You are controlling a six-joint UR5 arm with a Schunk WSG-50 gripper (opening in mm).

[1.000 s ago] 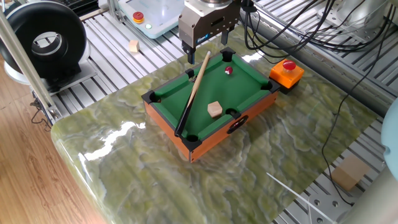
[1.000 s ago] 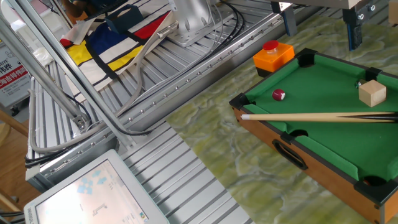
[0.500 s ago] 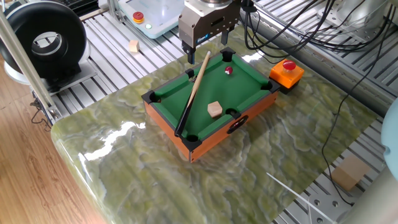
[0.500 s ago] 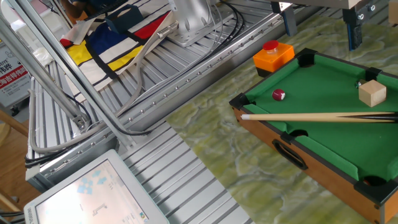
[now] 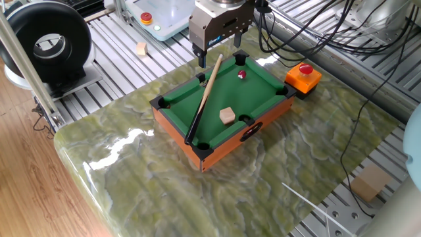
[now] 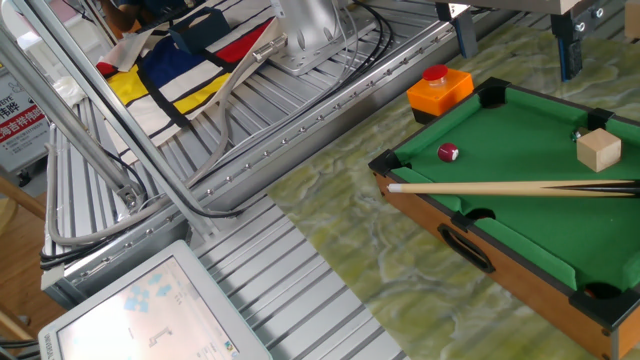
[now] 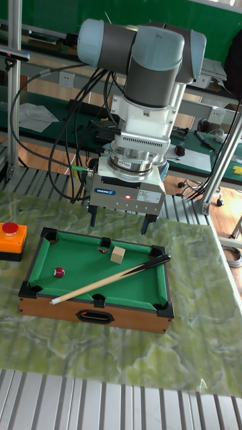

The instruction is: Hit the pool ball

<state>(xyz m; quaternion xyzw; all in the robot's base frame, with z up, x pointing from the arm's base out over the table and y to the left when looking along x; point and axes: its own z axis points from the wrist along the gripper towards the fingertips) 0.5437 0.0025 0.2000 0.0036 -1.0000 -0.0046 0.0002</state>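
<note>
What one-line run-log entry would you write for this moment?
hand: open, empty, raised clear | cue: lying loose on pool table | pool ball: on table, apart from cue | hit: not yet

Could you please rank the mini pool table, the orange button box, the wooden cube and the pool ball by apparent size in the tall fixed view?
1. mini pool table
2. orange button box, partly cut off by the frame edge
3. wooden cube
4. pool ball

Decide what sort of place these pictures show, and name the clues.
Most likely a robotics lab or test bench: an industrial robot arm with its open gripper hangs near a toy pool table, thick cable bundles trail across aluminium rails, and a red push button sits alongside.
</note>
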